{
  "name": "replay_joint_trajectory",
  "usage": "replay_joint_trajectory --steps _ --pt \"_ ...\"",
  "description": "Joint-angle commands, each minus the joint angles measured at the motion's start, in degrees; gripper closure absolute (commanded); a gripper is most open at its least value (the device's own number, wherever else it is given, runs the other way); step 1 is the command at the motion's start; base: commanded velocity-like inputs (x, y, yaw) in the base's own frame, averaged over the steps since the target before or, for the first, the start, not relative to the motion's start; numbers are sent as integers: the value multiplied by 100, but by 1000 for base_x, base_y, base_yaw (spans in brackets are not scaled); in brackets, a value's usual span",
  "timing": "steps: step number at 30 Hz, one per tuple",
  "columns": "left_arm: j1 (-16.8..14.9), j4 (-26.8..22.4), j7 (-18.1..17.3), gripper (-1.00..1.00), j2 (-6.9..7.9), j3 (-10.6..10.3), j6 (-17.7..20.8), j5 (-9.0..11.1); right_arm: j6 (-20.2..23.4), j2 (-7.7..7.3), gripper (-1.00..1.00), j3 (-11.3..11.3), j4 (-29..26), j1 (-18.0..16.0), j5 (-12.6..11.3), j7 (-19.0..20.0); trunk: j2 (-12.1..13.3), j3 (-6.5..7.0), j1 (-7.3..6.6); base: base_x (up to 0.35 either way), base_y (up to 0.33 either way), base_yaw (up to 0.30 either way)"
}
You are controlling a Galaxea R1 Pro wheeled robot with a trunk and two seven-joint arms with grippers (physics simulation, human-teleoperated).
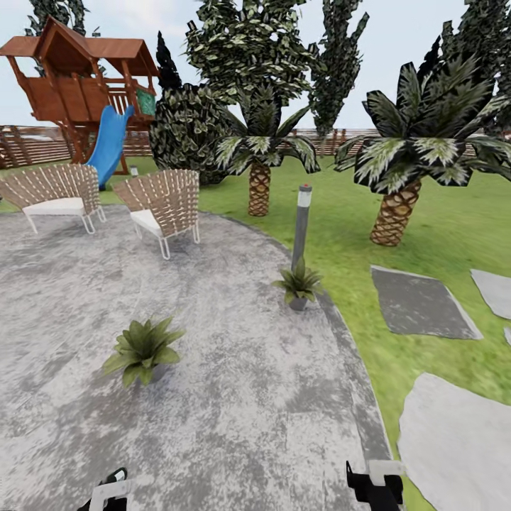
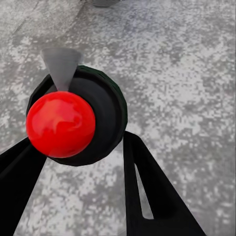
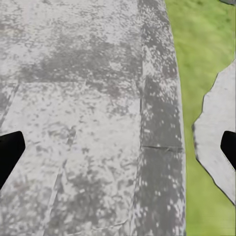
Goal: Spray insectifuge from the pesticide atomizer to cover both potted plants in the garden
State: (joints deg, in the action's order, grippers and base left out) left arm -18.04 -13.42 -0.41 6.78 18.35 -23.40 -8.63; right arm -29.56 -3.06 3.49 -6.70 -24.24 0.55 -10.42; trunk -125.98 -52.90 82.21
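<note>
Your left gripper (image 2: pixel 73 162) is clamped on the pesticide atomizer (image 2: pixel 88 118), which you see end-on: a dark round body with a red ball and a grey cone hiding its label. Your right gripper (image 3: pixel 118 147) is spread wide and empty, fingertips cut off at the frame edges. Both potted plants sit on the patio (image 1: pixel 234 397): one near left (image 1: pixel 142 348), one farther right (image 1: pixel 299 284) beside the lamp post (image 1: pixel 301 227).

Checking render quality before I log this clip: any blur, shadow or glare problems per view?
Head view: even daylight, potted plants cast almost no shadow, palm leaves blocky. Left wrist view: soft, a highlight on the red ball. Right wrist view: patio paving smeared, no glare.
</note>
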Motion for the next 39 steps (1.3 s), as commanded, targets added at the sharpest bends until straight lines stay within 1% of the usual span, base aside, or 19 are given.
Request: replay_joint_trajectory --steps 1,8,20,33,39 --pt "-6 6 -3 100 -2 46 -24 -60 -5 -2 -100 37 2 -1 6 -41 -2 -5 2 284 -200 278" --pt "-6 6 -3 100 -2 46 -24 -61 -5 -2 -100 37 2 -1 6 -39 -2 -5 2 273 -201 278" --pt "-6 4 -3 100 -1 48 -33 -60 -5 -2 -100 37 2 -1 6 -39 -2 -5 2 181 -227 262" --pt "-6 1 -3 100 -1 49 -33 -59 -5 -19 -100 39 159 -1 9 -32 -2 -5 2 172 -231 17" --pt "-6 -2 -3 100 -1 49 -33 -53 -5 17 -100 37 152 -1 -1 -40 -2 -5 2 172 -231 3"
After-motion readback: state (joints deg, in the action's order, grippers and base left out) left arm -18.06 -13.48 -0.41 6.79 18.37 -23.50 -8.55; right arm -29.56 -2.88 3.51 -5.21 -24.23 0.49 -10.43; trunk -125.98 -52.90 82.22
